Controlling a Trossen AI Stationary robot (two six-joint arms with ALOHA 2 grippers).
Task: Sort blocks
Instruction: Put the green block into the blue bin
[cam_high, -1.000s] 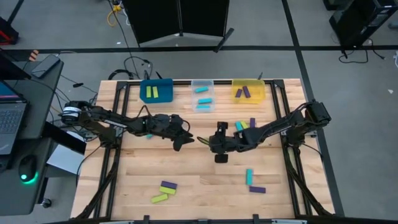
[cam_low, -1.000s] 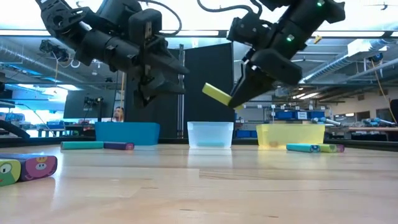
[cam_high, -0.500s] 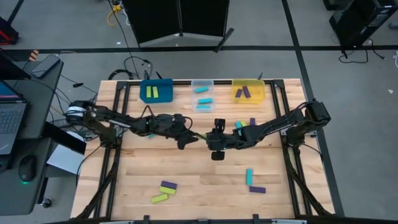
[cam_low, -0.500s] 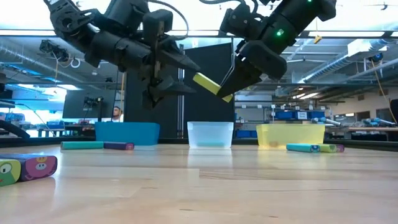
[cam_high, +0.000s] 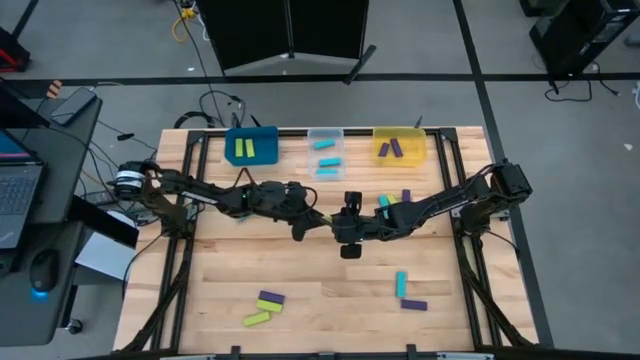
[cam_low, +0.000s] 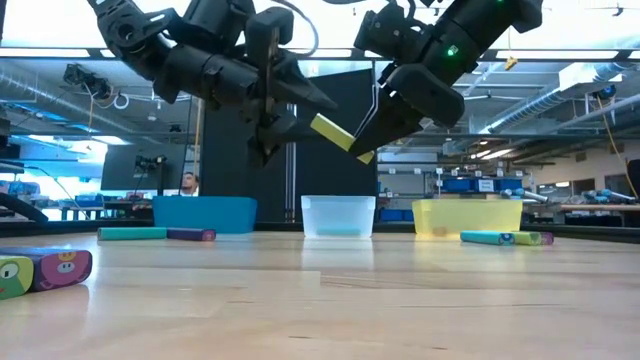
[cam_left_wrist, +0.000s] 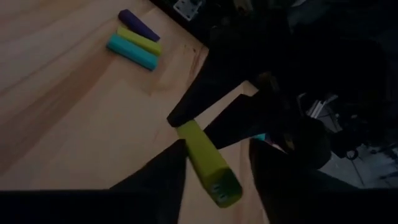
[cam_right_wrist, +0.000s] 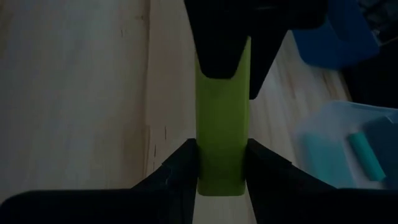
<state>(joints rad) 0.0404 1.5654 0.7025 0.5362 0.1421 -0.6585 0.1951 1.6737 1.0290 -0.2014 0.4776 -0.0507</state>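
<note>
High view shows the sorting partly done. The blue bin holds two lime pieces, the clear bin three cyan ones, and the yellow bin two purple ones, so seven blocks seem to be already placed.

One lime block is in the air above the table middle, clamped at one end by the right gripper. The left gripper has its fingers on both sides of the free end, but I cannot tell if they press it already. I judge this is a hand-over toward the blue bin.

Left to sort: behind the right gripper, toward the yellow bin, a small group of about three blocks; in front of it, a cyan and a purple; in front of the left gripper, a purple and two limes. One cyan block seems hidden under the left arm.
</note>
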